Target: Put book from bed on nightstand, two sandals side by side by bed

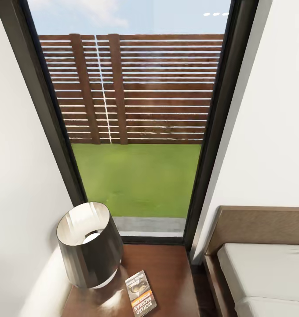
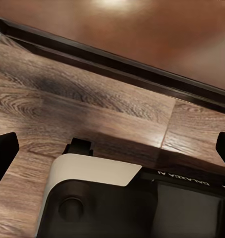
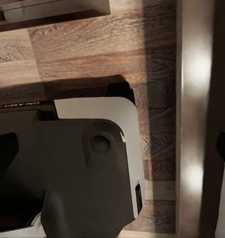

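Observation:
The book (image 1: 141, 293), a thin paperback with a dark cover and an orange band, lies flat on the glossy reddish-brown nightstand (image 1: 169, 275), just right of the lamp. To the right of the nightstand is the bed (image 1: 266, 273), with a white mattress and a brown headboard. The sandals are out of view. My left gripper (image 2: 112, 151) is open, its dark fingertips (image 2: 3, 153) far apart over the plank floor with nothing between them. My right gripper (image 3: 112, 148) is open too, above my own base and the floor.
A dark lamp (image 1: 90, 244) with a shiny inner shade stands on the nightstand's left half. Behind it is a tall dark-framed window (image 1: 136, 132) onto grass and a slatted fence. White walls close both sides. A glossy brown wood face (image 2: 157, 29) stands near the left gripper.

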Robot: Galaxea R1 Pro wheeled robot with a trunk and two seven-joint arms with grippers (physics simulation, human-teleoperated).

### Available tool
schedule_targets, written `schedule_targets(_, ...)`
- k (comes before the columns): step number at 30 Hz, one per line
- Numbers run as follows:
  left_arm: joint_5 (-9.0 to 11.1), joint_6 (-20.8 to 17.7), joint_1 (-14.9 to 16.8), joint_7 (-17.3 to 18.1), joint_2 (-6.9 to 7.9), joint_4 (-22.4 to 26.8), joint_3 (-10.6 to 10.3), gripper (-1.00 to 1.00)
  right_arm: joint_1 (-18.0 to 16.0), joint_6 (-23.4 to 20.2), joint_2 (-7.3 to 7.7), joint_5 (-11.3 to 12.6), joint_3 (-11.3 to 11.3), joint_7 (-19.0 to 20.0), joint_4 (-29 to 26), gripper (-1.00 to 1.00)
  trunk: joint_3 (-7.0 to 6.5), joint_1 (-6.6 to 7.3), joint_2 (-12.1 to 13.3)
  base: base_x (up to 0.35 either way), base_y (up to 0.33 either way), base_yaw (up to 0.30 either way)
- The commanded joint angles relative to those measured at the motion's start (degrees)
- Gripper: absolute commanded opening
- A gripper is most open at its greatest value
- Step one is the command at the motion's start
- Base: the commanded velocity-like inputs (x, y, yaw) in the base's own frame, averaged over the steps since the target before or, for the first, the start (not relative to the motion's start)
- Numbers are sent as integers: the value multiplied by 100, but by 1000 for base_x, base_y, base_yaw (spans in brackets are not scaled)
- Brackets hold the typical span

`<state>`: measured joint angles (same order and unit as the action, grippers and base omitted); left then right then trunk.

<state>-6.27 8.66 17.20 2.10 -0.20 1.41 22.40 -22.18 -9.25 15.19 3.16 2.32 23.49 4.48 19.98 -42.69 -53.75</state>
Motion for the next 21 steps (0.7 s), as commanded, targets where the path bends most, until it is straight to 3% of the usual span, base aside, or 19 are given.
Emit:
schedule_targets(1,-59,15,3,10,0,-1,51,100,-7,-24,-21,33,23,16,10,100,6,0,-5,0,0,0)
schedule_targets(8,-51,13,2,10,-5,-15,54,100,-6,-24,-196,44,31,16,9,100,6,0,-5,0,0,0)
schedule_targets(21,-42,13,2,10,-15,-17,54,100,-6,-24,-213,46,31,15,16,100,6,0,-5,0,0,0)
